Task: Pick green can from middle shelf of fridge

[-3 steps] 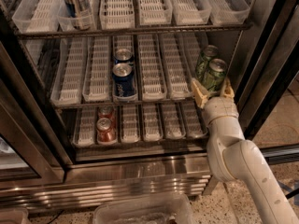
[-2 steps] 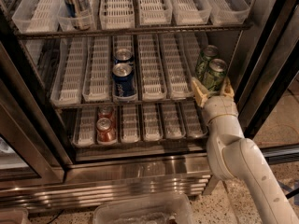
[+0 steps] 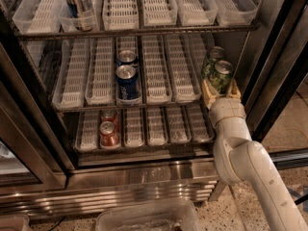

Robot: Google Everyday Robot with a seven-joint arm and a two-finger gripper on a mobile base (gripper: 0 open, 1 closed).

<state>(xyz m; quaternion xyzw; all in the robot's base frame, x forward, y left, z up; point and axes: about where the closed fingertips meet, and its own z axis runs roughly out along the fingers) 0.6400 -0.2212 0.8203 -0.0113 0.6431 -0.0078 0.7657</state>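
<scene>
Pincer [image 3: 220, 91] at the middle shelf's [image 3: 156, 76] right end seemingly pinches the nearer green can [image 3: 222, 75], which stands upright directly above it, its twin [image 3: 211, 57] just behind.

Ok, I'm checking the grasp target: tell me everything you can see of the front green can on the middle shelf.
The front green can is a drink can, green with pale mottling and a silver top with pull tab. It stands upright at the right end of the middle shelf, just ahead of the rear green can. The gripper has its fingers against both sides.
</scene>
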